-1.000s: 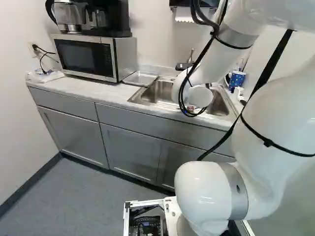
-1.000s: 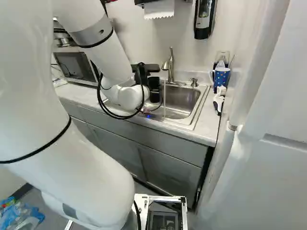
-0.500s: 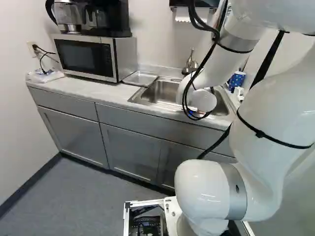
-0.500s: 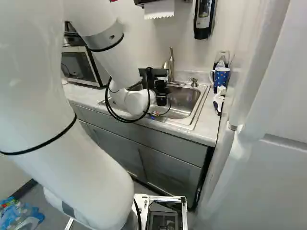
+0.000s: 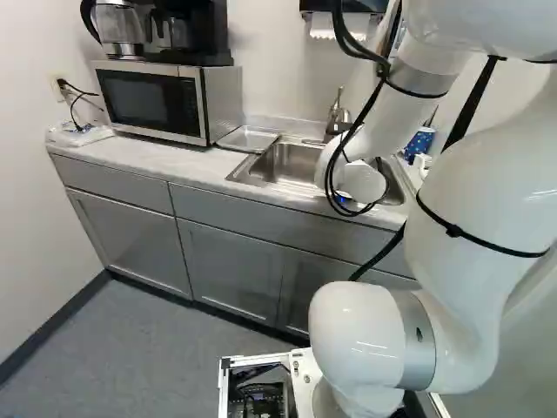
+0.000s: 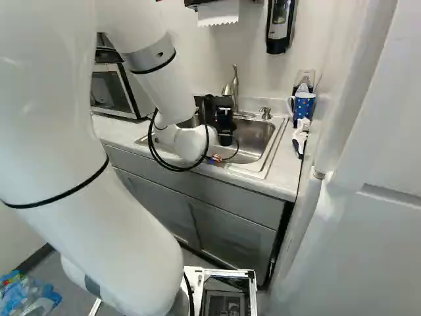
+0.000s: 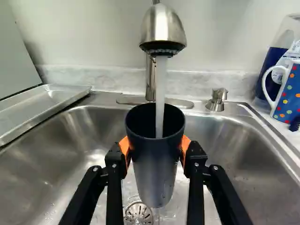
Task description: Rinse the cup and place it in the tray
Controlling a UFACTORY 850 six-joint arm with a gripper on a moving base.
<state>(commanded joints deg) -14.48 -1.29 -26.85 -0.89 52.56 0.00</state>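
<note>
In the right base view my gripper hangs over the sink below the faucet, its fingertips hard to make out. In the wrist view the gripper is shut on a dark cup, with an orange pad against either side. The cup is upright, open end up, above the drain. From the faucet head a stream of water falls into the cup. A shallow metal tray lies on the counter between microwave and sink; the wrist view shows the same tray beside the basin.
The sink basin surrounds the cup. A soap pump stands at its back rim. Right of the sink are a spotted blue mug and a white-and-black brush. The microwave stands beyond the tray.
My forearm and gripper have moved right in the right base view, to where the water stream showed free beside them a second ago. The base has stayed put.
</note>
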